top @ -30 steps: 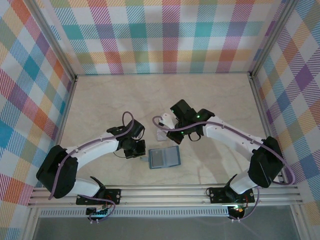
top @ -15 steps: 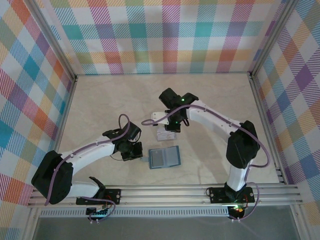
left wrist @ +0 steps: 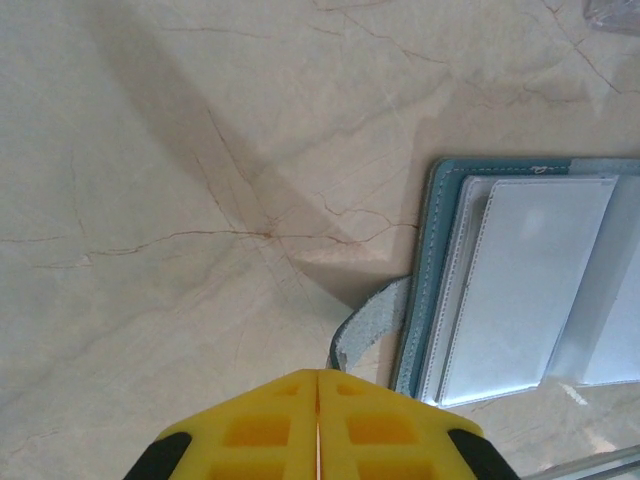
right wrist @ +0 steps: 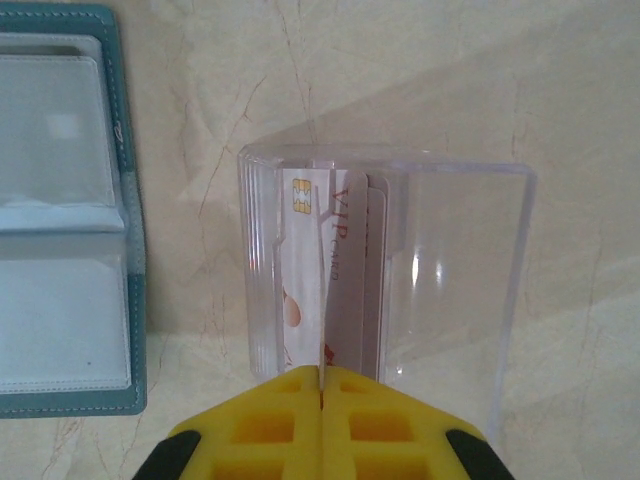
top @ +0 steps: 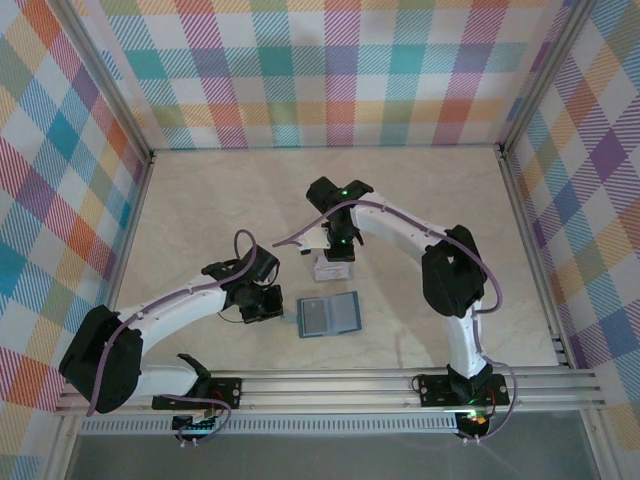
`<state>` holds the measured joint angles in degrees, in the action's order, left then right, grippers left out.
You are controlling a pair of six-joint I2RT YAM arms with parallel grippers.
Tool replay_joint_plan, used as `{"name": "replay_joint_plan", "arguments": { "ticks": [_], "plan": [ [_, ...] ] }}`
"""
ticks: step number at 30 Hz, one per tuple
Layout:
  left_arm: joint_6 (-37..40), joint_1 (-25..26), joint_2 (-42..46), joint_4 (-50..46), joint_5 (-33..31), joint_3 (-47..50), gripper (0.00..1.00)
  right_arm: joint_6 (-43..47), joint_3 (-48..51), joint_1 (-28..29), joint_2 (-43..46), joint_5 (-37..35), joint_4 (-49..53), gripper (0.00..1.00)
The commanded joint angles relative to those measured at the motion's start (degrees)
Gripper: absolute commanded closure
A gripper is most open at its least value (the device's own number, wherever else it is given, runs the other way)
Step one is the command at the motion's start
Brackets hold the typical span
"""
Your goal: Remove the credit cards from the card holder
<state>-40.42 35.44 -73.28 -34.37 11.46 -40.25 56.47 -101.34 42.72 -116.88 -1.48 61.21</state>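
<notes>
The card holder (top: 328, 315) lies open on the table, teal outside with pale pocket panels (left wrist: 520, 290); its teal rim (right wrist: 135, 300) shows in the right wrist view. My left gripper (top: 272, 307) (left wrist: 318, 373) is shut, with the holder's strap tab (left wrist: 375, 325) pinched at its tips. My right gripper (top: 336, 252) (right wrist: 322, 370) is shut on a whitish credit card (right wrist: 324, 290), held edge-on inside a clear plastic box (right wrist: 450, 280). Behind it in the box stand a whitish-pink card with a gold chip (right wrist: 300, 205) and a greyish one (right wrist: 373, 280).
The clear box (top: 330, 268) stands just behind the holder, about mid-table. Checked walls close the table on three sides, and a metal rail (top: 330, 385) runs along the near edge. Bare marble surface (left wrist: 150, 200) lies left of the holder.
My right arm has swung left and brought the held card over and into the clear box. The left gripper has hardly moved and stays at the holder's strap.
</notes>
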Motion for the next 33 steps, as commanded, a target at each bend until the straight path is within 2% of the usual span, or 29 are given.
{"name": "replay_joint_plan", "arguments": {
  "ticks": [1,10,15,19,24,29,33],
  "plan": [
    [1.19,-0.99,1.32,-0.96,0.47,1.02,0.91,1.54,-2.41,-0.18,-1.56,1.67,3.51,1.00],
    [1.36,-1.45,1.34,-0.77,0.75,1.42,0.91,1.41,-3.58,-0.18,-3.95,3.66,5.50,0.96],
    [1.48,-1.69,1.64,-0.87,0.71,1.50,0.91,-0.16,-3.60,-0.24,-3.84,-0.32,0.95,0.74],
    [1.57,-1.78,1.76,-0.87,0.88,1.50,0.91,-1.25,-2.50,-0.18,-1.61,-3.57,-3.66,0.69],
    [1.59,-1.78,1.64,-0.42,1.88,1.39,0.91,-2.61,-0.13,-0.18,2.42,-3.56,-6.82,0.68],
    [1.60,-1.78,1.29,1.39,4.89,0.62,0.91,-8.70,2.46,-0.09,6.69,-2.41,-9.35,0.67],
    [1.59,-1.76,1.11,1.66,6.29,-0.74,0.91,-20.23,6.07,-0.14,10.45,-1.97,-14.04,0.63]
  ]
}}
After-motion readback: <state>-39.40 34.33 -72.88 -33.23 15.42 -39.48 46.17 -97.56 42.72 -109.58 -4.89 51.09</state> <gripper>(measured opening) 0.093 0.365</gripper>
